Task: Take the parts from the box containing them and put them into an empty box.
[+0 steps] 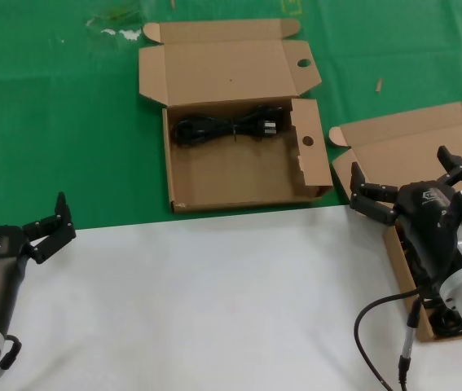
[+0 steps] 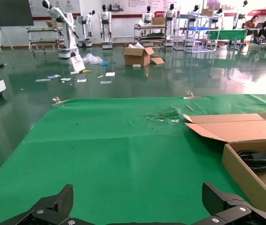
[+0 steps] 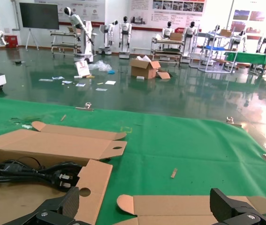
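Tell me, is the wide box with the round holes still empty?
No, a coiled black power cable already lies along the far side of the wide box.

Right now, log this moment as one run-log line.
left gripper: open, idle over white table | right gripper: open, above narrower brown cardboard box | wide shallow cardboard box: one black coiled cable inside

Beyond your green mat (image 2: pixel 100 140) you see a glossy dark-green floor (image 3: pixel 179 93), scattered papers (image 2: pixel 60 77), white humanoid robots (image 2: pixel 105 21) and metal shelving (image 3: pixel 170 47).

left claw (image 1: pixel 54 221) and right claw (image 1: pixel 410 186) both hover with fingers spread wide.
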`<state>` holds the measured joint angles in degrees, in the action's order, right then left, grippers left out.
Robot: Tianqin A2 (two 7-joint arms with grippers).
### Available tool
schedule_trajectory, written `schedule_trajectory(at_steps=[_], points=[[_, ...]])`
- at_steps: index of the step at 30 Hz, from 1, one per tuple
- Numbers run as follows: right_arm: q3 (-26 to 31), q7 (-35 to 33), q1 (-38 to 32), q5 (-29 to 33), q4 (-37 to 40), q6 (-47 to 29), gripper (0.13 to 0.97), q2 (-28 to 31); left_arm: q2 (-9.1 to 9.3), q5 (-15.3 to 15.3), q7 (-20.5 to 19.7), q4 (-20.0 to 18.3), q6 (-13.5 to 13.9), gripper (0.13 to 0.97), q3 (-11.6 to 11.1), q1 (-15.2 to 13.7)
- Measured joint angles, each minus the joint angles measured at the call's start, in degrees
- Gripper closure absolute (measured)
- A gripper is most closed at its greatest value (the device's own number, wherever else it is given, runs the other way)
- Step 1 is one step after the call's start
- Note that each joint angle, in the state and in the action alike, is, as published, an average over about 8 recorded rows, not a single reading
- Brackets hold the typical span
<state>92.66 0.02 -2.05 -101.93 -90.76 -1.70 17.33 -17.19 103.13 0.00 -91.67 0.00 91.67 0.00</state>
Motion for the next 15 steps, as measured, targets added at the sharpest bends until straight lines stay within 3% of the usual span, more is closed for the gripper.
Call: schedule_trajectory(at_steps=[15], points=[[0.00,0.00,0.00,0.00,0.00,0.00,0.129,0.00,0.00,0.00,0.00,0.00,0.00,0.132,0.00,0.00]])
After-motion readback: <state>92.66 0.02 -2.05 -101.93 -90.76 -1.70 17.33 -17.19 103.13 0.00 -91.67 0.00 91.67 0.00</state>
